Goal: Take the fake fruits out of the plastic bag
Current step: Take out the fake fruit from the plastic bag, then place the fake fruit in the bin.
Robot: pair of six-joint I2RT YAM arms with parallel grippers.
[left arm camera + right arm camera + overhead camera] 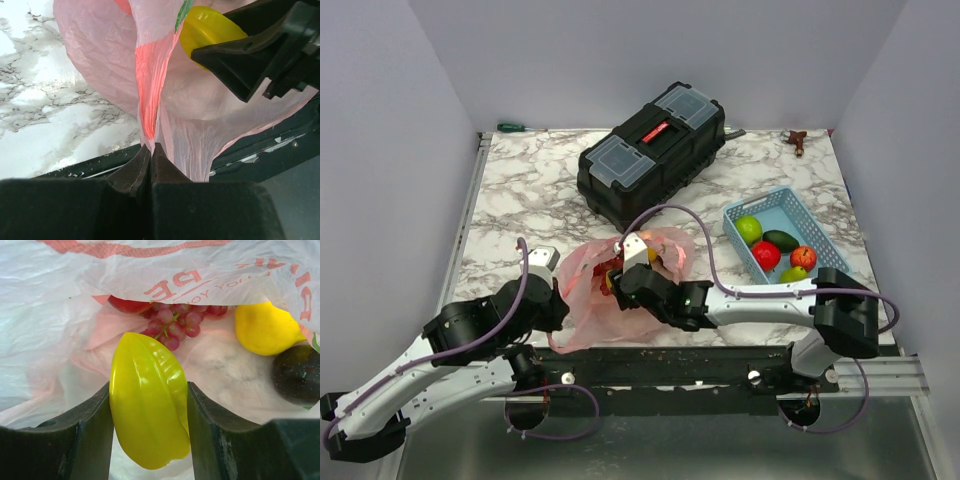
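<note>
The pink plastic bag (590, 300) lies at the table's near edge and also fills the left wrist view (100, 55). My left gripper (150, 149) is shut on a gathered fold of the bag at its near left side. My right gripper (148, 390) is inside the bag's mouth (632, 272), shut on a yellow ridged starfruit (148, 400). Deeper in the bag lie a bunch of purple-red grapes (175, 322), a red fruit (127, 305), a yellow lemon-like fruit (265, 330) and a dark round fruit (297, 375). The starfruit also shows in the left wrist view (207, 27).
A light blue mesh basket (772, 205) at the right holds green, red and dark fruits. A black toolbox (650, 150) stands behind the bag. A green screwdriver (515, 127) lies at the back left, and a small brown object (799, 141) at the back right.
</note>
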